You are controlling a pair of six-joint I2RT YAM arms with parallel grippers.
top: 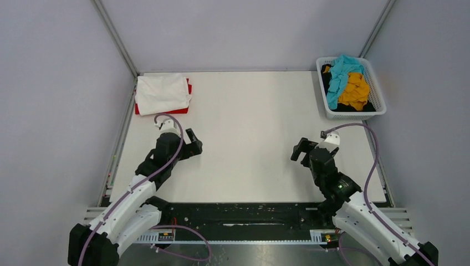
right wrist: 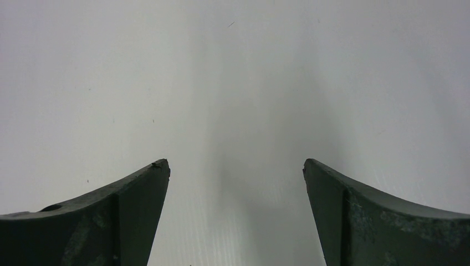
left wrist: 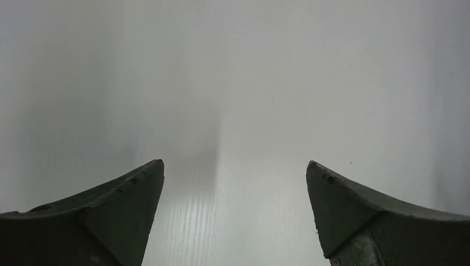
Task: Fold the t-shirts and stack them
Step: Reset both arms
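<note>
So top view: white shirt [top: 162, 93] folded on red shirt [top: 172, 112] at far-left corner of table [top: 249, 111], those two look done; teal shirt [top: 339, 75], yellow shirt [top: 354, 91], black shirt [top: 326, 83] heaped unfolded in basket [top: 378, 94] far right, three to go. Left gripper [top: 195, 145] and right gripper [top: 299, 152] both spread wide, empty, over matte white table; grey walls [top: 55, 83] around. Left wrist: jaws wide, nothing between, just table. Right wrist: same, bare table

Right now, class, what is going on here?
A folded white shirt lies on a red shirt at the far left corner of the table. A teal shirt, yellow shirt and black shirt sit crumpled in the basket. The left claw and right claw hang open and empty above the table.
</note>
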